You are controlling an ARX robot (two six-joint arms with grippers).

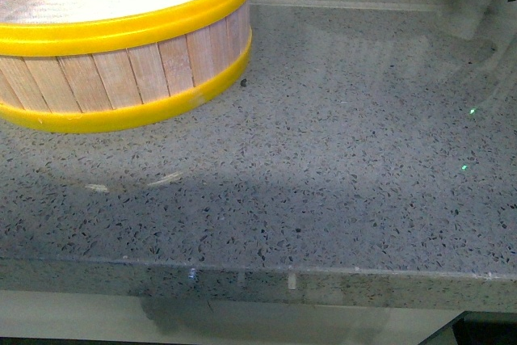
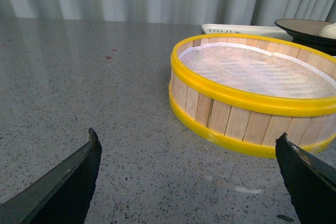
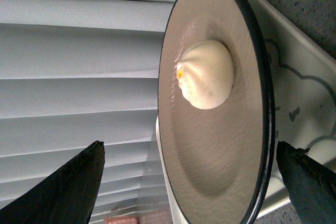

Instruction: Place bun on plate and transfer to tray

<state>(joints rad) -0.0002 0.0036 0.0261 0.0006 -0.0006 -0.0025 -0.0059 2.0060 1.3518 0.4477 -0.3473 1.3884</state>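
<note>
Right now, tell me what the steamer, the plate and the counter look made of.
Steamer: pale wood slats, seemingly bare, held by glossy yellow bands, probably plastic, with white mesh cloth inside. Plate: likely glazed ceramic, matte grey-brown face with a shiny black rim. Counter: polished grey speckled stone or composite; it reflects light.

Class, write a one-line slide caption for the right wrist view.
Small off-white bun rests on grey-brown, black-rimmed plate above cream tray.

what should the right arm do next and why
Probably back the right gripper straight away from the plate. Its fingers are spread wide and hold nothing, the bun sits on the plate, and the plate already appears to rest on the tray, so the transfer looks done.
</note>
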